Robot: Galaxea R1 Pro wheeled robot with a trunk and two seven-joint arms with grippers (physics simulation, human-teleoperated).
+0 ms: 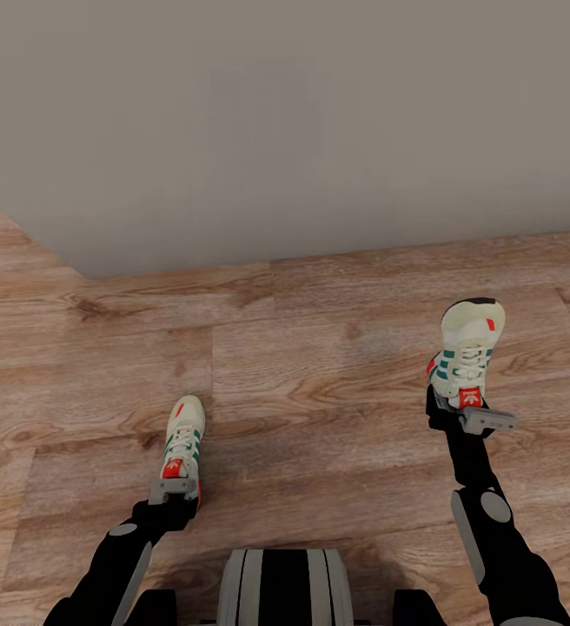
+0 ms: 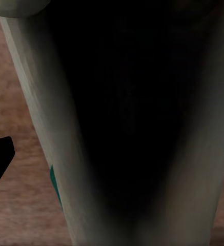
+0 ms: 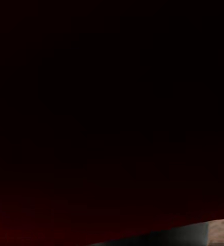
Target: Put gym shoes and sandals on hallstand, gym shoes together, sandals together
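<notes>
You are carrying one gym shoe (image 1: 183, 439) in the right gripper (image 1: 476, 416), jaws clamped at the heel, lifted off the corridor floor (image 1: 320, 374) for racking; the left gripper is open around the other shoe, still on the floor

Nearly all of this close view is black, shading to a deep dull red along one edge; what the dark surface is cannot be told. At one corner a thin grey sliver (image 3: 186, 233) shows, and beside it a small patch of wood-grain floor (image 3: 223, 230).

The head camera looks steeply down at the floor (image 1: 320, 365) below the grey wall (image 1: 276, 130); each wrist camera sits pressed against a gym shoe (image 2: 45, 128), which the head view shares.
</notes>
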